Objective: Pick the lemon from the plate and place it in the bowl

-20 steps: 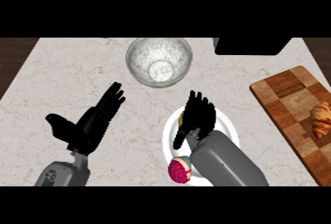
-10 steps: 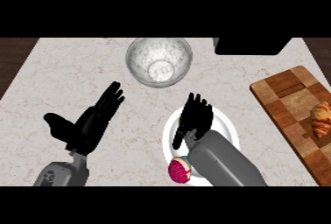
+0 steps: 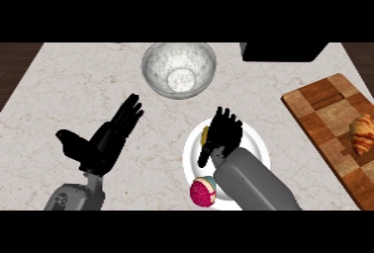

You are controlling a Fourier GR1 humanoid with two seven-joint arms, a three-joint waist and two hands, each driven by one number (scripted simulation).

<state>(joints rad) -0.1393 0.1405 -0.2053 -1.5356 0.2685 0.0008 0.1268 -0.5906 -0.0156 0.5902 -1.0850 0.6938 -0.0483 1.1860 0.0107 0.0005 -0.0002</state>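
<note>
While our right hand (image 3: pixel 223 132) sits over the plate (image 3: pixel 252 143), the job looks to us to be in its first stage, with nothing yet carried to the bowl (image 3: pixel 178 69).

Lemon: only a thin yellow sliver (image 3: pixel 206 133) shows at the left edge of our right hand, on the plate; we take that to be the lemon, mostly hidden under the palm.

Right hand: spread over the lemon with fingers pointing up the counter (image 3: pixel 80 94); we cannot tell whether they are curled round the fruit or only laid on it.

Left hand (image 3: pixel 110 138): open, fingers straight, resting over the counter to the left of the plate, holding nothing.

Bowl: glass, beyond the plate toward the counter's far edge, with nothing in it.

Done: our hand is at the lemon, we judge.

Left: secure the grip, lift, carry up and a little left to the bowl, release.

Nearby: a pink-topped cupcake at the plate's near edge beside our right forearm; a cutting board (image 3: pixel 329 118) with a croissant (image 3: pixel 361 133) at the right.
</note>
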